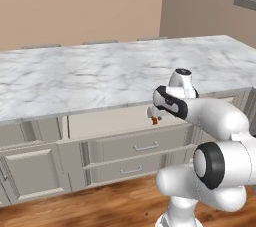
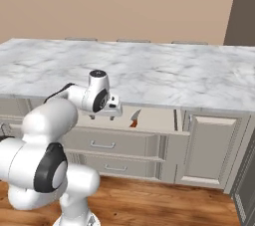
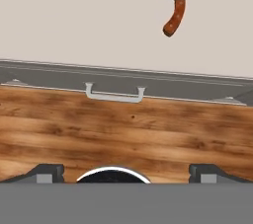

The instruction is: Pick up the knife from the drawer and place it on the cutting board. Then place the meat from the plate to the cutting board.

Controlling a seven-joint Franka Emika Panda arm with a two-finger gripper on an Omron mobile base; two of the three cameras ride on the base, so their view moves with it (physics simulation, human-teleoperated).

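— Inside the drawer point(image 3: 74, 16), toward its right end, lies the knife point(image 3: 175, 8), on the pale floor.

— And the gripper point(image 3: 123, 169)?

— Spread wide, holding nothing, hanging above the drawer's front edge, pointing down.

— So which way must it go?

— Further over the drawer and to the knife's side; the knife lies ahead of the fingertips and off to the right. Its long axis runs roughly front to back, handle toward the drawer front, so I'd judge the jaws should straddle the handle crosswise.

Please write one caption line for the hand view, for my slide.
Open gripper above the open beige-grey drawer, where a small knife with a reddish-brown handle lies.
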